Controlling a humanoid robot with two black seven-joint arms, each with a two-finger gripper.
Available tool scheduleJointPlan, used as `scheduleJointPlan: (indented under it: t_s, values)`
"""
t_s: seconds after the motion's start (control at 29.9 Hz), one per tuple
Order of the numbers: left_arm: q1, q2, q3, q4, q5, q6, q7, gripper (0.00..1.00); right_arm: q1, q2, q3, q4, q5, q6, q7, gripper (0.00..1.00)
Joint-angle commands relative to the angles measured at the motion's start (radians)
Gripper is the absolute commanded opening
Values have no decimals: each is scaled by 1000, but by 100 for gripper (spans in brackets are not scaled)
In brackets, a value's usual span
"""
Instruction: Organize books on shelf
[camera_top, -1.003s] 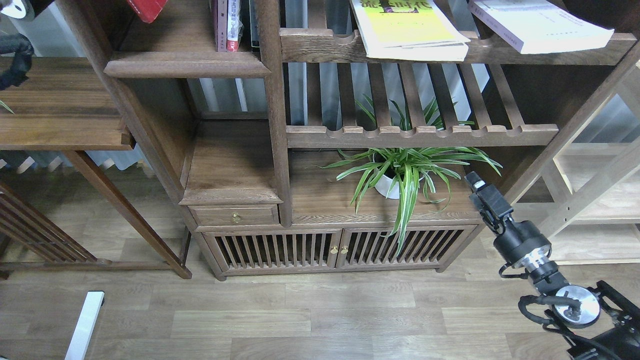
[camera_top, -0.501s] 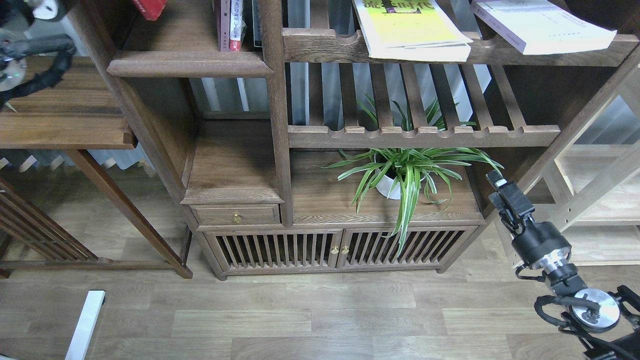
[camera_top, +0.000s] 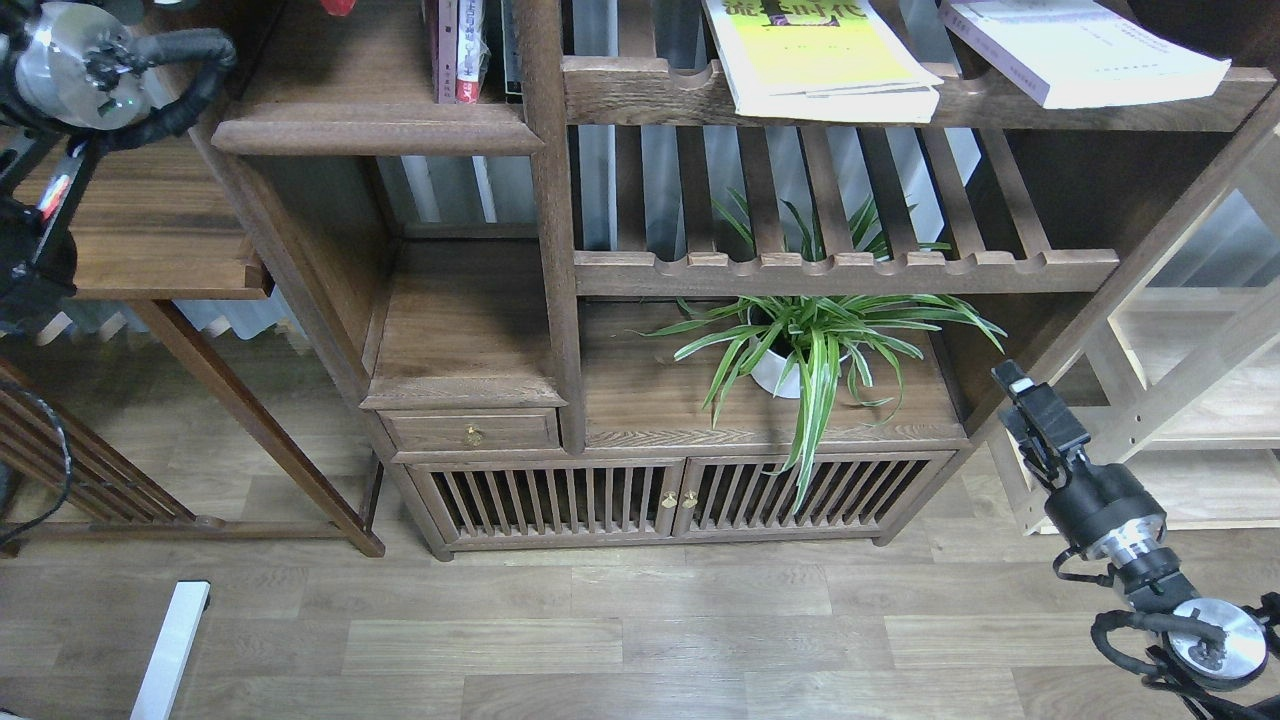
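The right hand (camera_top: 1022, 395) hung empty, its grip state untellable; the yellow-green book (camera_top: 820, 55), well above it, looked floppy and light; best pinched at its overhanging edge.

Red book (camera_top: 338, 6) and left arm's far end beyond the top edge.

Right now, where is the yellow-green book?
In the head view, the yellow-green book lies flat on the top slatted rack, right of centre, overhanging its front rail, left of the white-lavender book and above the spider plant.
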Motion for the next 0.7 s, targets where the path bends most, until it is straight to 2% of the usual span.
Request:
scheduleJointPlan:
  t_s: [0.0, 0.33, 0.47, 0.67]
  values:
    - [5, -2, 4, 23, -6, 0, -4, 1, -4, -1, 0, 0, 3, 0, 0, 98]
    - [2, -77, 14, 138, -7, 0, -34, 2, -4, -2, 17, -1, 6, 0, 2, 98]
    - [-4, -118, 14, 204, -7, 0, -71, 2, -6, -2, 19, -1, 12, 0, 2, 98]
    - [-1, -129, 16, 221, -9, 0, -70, 4, -18, -2, 19, -1, 20, 0, 2, 98]
